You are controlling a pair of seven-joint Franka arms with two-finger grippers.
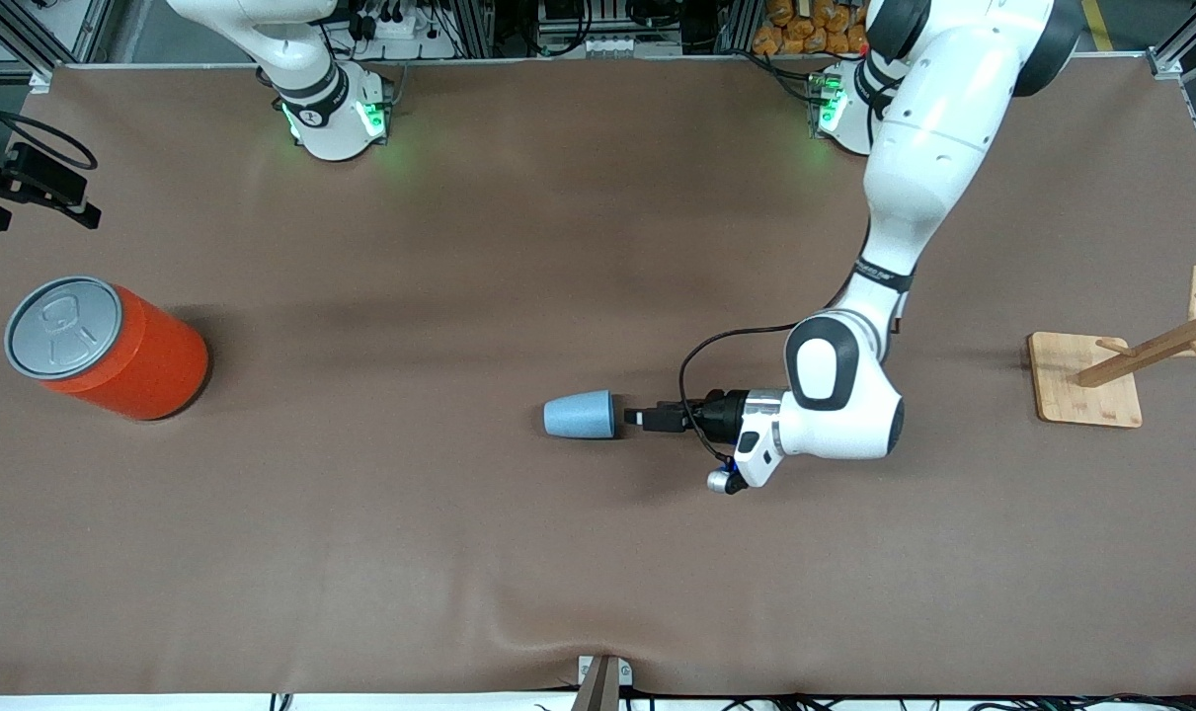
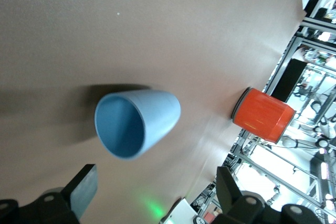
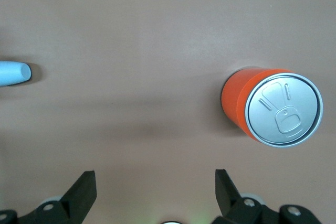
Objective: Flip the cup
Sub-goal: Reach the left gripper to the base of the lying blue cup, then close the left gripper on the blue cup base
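The left end effector (image 1: pixel 632 418) sits low over the middle of the counter (image 1: pixel 518 553), pointing sideways, fingers spread wide and empty. In the front view its fingertips blur together into one dark block; the left wrist view shows only their tips (image 2: pixel 84 190) at the frame's edge. The cup (image 1: pixel 579 414) lies on its side just beside them, not touching, its open mouth facing the end effector. The right end effector (image 3: pixel 155 192) is at the left edge of the front view; its own wrist view shows it parted, empty, above the counter near the upright orange can (image 1: pixel 114 351). There the cup is cut off by the frame edge.
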